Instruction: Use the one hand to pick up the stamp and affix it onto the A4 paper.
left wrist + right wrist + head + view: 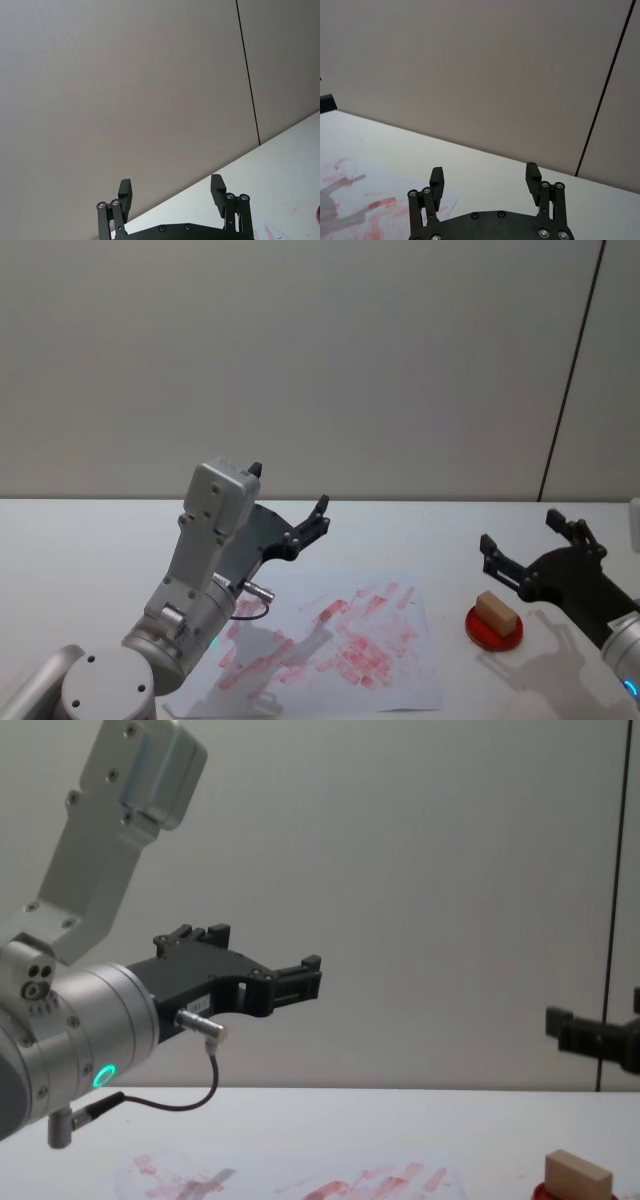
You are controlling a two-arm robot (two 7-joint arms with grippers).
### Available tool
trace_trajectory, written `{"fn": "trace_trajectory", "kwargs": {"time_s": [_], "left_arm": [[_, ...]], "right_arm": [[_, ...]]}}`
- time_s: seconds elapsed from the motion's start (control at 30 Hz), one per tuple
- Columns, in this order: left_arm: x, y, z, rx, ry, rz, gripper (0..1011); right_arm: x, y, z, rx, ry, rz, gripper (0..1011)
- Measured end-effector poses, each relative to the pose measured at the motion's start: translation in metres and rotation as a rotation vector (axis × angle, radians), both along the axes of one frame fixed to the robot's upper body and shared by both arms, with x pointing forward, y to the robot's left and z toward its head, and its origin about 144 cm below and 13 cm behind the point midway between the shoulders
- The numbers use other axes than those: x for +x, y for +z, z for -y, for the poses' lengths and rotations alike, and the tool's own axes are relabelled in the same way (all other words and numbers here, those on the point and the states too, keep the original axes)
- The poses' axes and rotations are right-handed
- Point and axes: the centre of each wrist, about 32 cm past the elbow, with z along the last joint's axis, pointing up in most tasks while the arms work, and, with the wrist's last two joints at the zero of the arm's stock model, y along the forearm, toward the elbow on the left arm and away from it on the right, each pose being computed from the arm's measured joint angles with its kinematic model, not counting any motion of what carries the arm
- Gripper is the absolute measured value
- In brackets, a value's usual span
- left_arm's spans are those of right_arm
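While R pincer (pixel 520 530) & L pincer (pixel 289 488) gape wide over white table (pixel 100 540), grey wall (pixel 300 340) stands behind.

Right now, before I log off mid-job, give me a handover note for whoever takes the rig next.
Pincers: the right pincer is open and empty, hovering above the table close to the stamp, not touching it. The left pincer is open and empty, raised high near the paper's left part, idle.
Things: the stamp sits on the red disc, to the right of the A4 paper, which lies flat and already carries red ink marks.
Done: nothing grasped yet.
Left: close the right pincer on the stamp, carry it over the paper, press it down.
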Motion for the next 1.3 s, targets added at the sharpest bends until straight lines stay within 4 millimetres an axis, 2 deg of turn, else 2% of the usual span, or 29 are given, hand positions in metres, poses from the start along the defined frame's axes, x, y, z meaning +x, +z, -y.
{"fn": "trace_trajectory", "kwargs": {"time_s": [0.53, 1.1, 1.3], "left_arm": [[0.000, 0.000, 0.000, 0.000, 0.000, 0.000, 1002], [0.000, 0.000, 0.000, 0.000, 0.000, 0.000, 1003], [0.000, 0.000, 0.000, 0.000, 0.000, 0.000, 1003]], "right_arm": [[0.016, -0.021, 0.020, -0.066, 0.092, -0.124, 1001], [0.028, -0.039, 0.027, -0.103, 0.145, -0.217, 1001], [0.029, -0.043, 0.029, -0.109, 0.153, -0.238, 890]]}}
